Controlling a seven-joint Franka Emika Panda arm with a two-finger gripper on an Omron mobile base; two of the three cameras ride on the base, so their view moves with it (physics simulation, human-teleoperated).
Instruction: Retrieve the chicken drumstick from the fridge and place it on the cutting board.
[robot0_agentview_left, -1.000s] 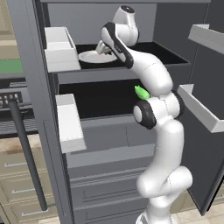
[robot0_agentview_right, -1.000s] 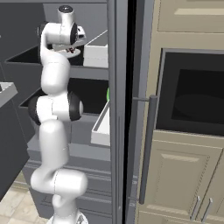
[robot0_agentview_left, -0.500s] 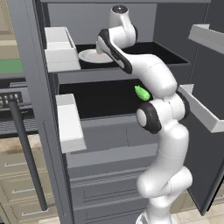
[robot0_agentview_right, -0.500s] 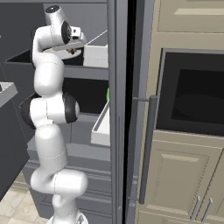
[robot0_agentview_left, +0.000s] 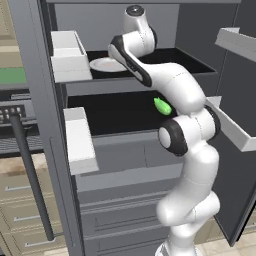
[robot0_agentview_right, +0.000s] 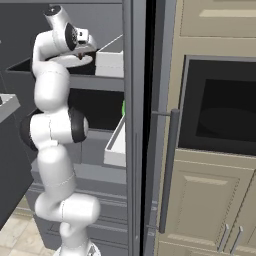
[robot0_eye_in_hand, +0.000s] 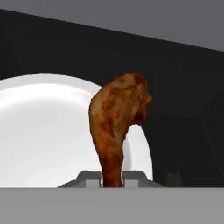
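Hand view: claw grips chicken drumstick (over white plate)

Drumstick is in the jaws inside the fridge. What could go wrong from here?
1. The gripper pinches only the thin bone end of the drumstick; the heavy meaty end sticks far out, so it may pivot or slip during the swing out.
2. The door bins sit close beside the arm, so the drumstick could clip one on retreat.
3. The plate lies right behind it; a low pull-back could drag it.
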